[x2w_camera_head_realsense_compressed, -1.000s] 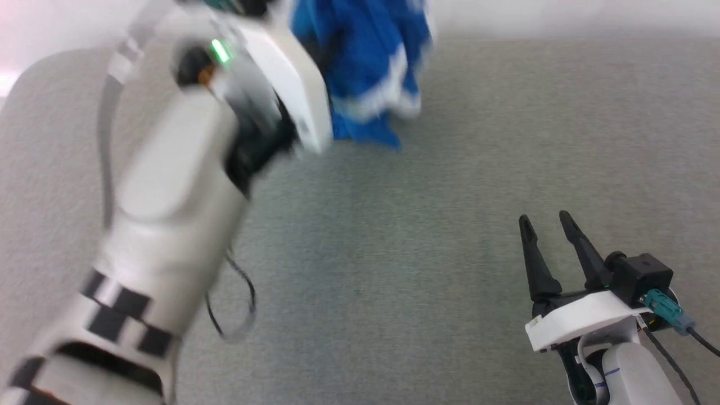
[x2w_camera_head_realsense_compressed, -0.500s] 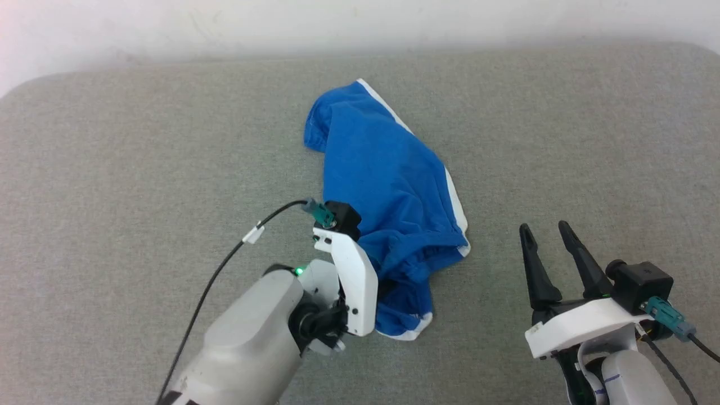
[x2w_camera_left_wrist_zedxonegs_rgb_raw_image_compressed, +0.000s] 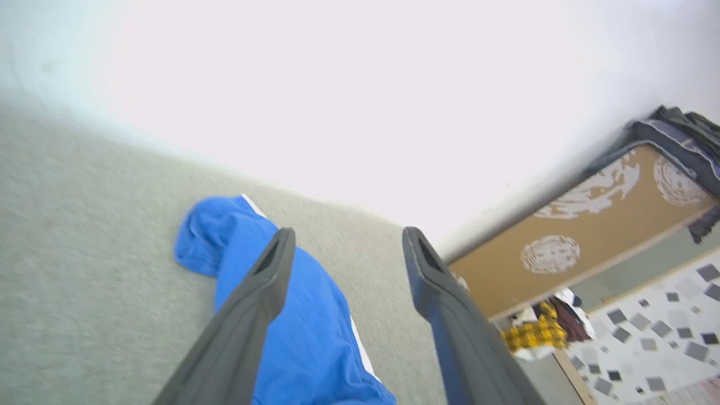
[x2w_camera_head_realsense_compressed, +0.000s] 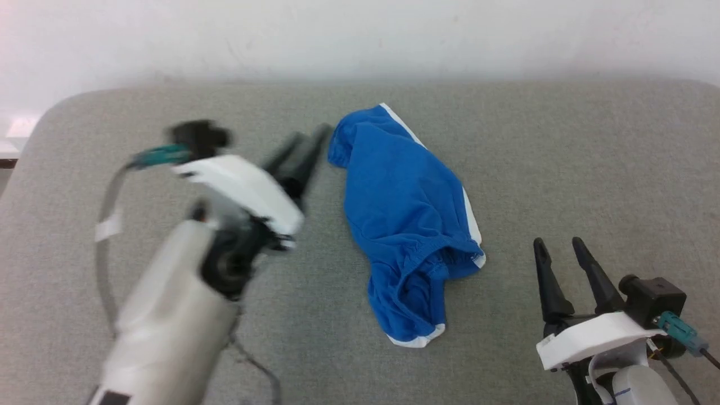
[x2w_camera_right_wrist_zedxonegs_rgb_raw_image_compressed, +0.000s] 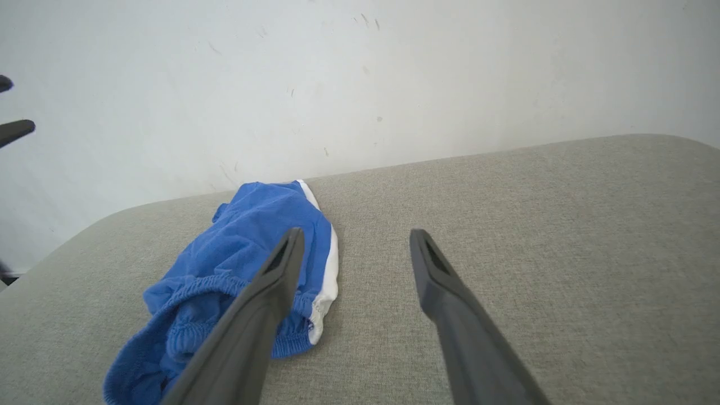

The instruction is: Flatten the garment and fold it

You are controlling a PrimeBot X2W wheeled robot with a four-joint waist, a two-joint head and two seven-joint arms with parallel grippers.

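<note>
Two sets of jaws stand parted and empty over a grey fabric-covered worktop (x2w_camera_head_realsense_compressed: 562, 169) with rounded corners, set against a plain white wall (x2w_camera_head_realsense_compressed: 360, 39) marked by a few faint scuffs. Between them the garment (x2w_camera_head_realsense_compressed: 405, 208), a pair of bright blue shorts, lies crumpled in a long heap near the middle of the surface. White trim runs down its right edge and along the near hem, and the gathered waistband is bunched toward the near end. The left jaws, blurred in the head view at the end of a pale arm (x2w_camera_head_realsense_compressed: 169, 315), come in from the left with dark fingers (x2w_camera_left_wrist_zedxonegs_rgb_raw_image_compressed: 247, 320) spread and aimed at the heap's far end. They do not touch the cloth. The right jaws, at the near right, keep a similar gap, fingers (x2w_camera_right_wrist_zedxonegs_rgb_raw_image_compressed: 450, 304) pointing toward the wall, apart from the shorts. Beyond the worktop's edge, the left wrist view takes in a brown board (x2w_camera_left_wrist_zedxonegs_rgb_raw_image_compressed: 585, 236) printed with pale round patterns, dark clothing (x2w_camera_left_wrist_zedxonegs_rgb_raw_image_compressed: 686, 129) at its top edge, a yellow checked cloth (x2w_camera_left_wrist_zedxonegs_rgb_raw_image_compressed: 531, 334) below it, and a pale floor (x2w_camera_left_wrist_zedxonegs_rgb_raw_image_compressed: 664, 337) speckled with grey squares.
</note>
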